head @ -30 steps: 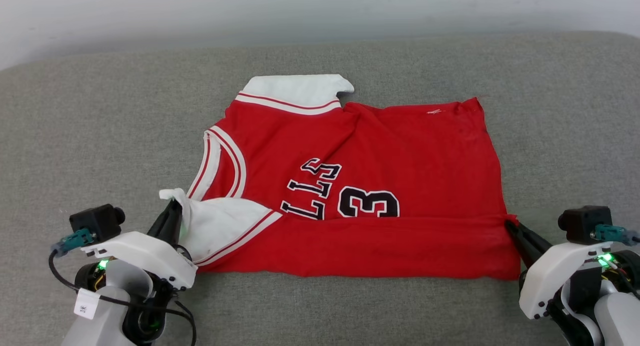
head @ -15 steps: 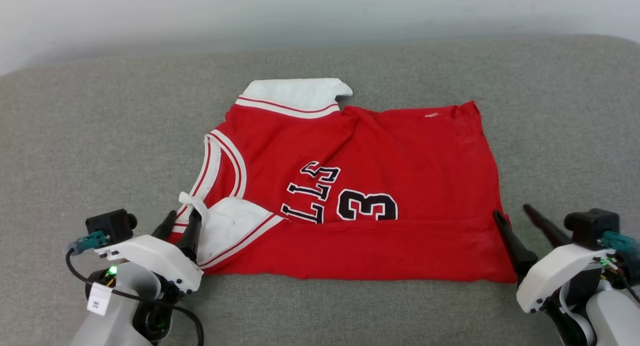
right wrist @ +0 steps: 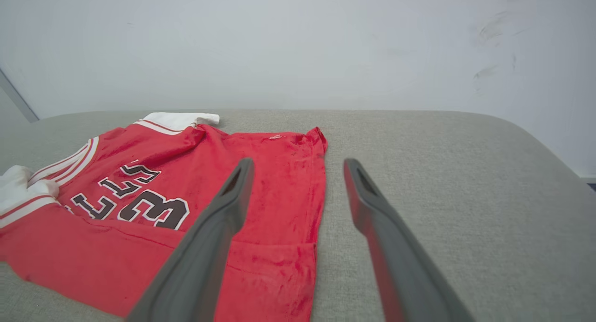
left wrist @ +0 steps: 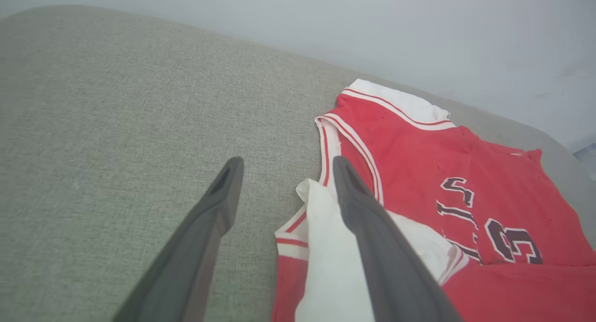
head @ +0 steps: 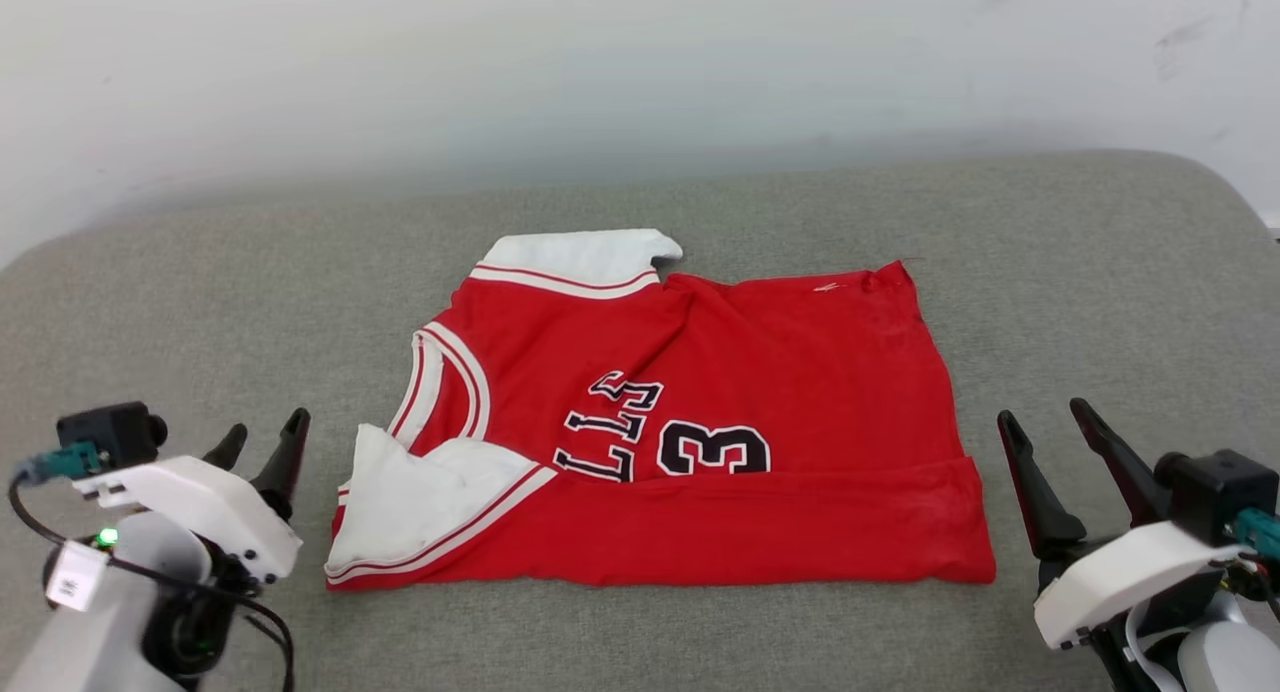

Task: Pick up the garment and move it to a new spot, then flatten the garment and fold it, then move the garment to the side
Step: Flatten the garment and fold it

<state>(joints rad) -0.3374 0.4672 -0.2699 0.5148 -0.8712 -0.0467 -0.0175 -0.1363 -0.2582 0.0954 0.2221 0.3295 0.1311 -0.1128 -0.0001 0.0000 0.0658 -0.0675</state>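
Red garment [head: 800, 372], grey cushion [head: 200, 302] around, left gripper [head: 267, 424] and right gripper [head: 1040, 413] spread beside edges

One garment [head: 800, 372] with two white sleeves, a far sleeve [head: 585, 252] and a near sleeve [head: 400, 497]. Two pincers, the left pincer [head: 267, 424] and the right pincer [head: 1042, 413], each with two dark fingers [head: 1030, 482]. One grey padded surface [head: 200, 302].
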